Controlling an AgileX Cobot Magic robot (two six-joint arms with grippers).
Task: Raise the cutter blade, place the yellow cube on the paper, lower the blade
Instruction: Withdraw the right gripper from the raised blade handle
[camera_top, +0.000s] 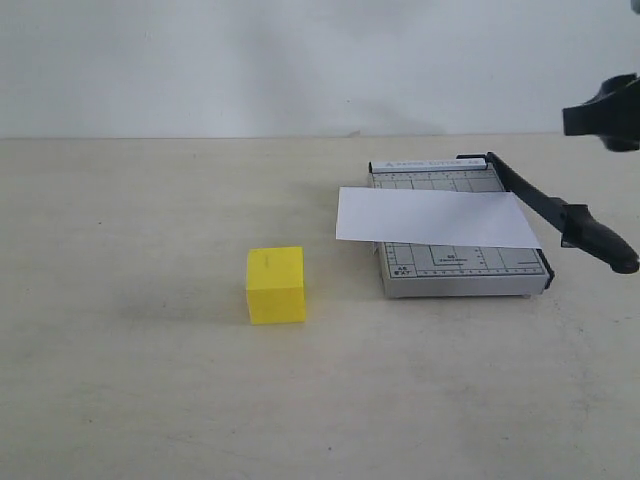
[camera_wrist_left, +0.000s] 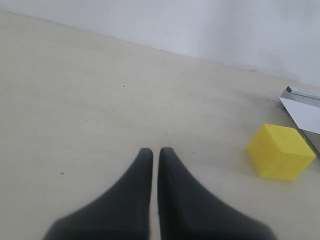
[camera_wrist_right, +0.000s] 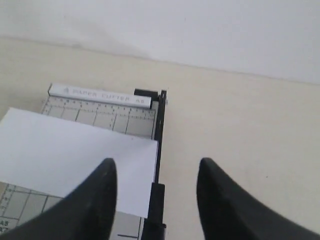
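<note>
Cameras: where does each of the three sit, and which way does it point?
Exterior view: off the arms, looking slightly down at the yellow cube and the paper; only a dark bit of the right arm shows.
Left wrist view: on the left wrist, looking along the closed left claw towards the cube.
Right wrist view: on the right wrist, looking down past the open right claw at the paper and cutter blade.
Shared: exterior and left wrist both show the cube; all three show the paper.
</note>
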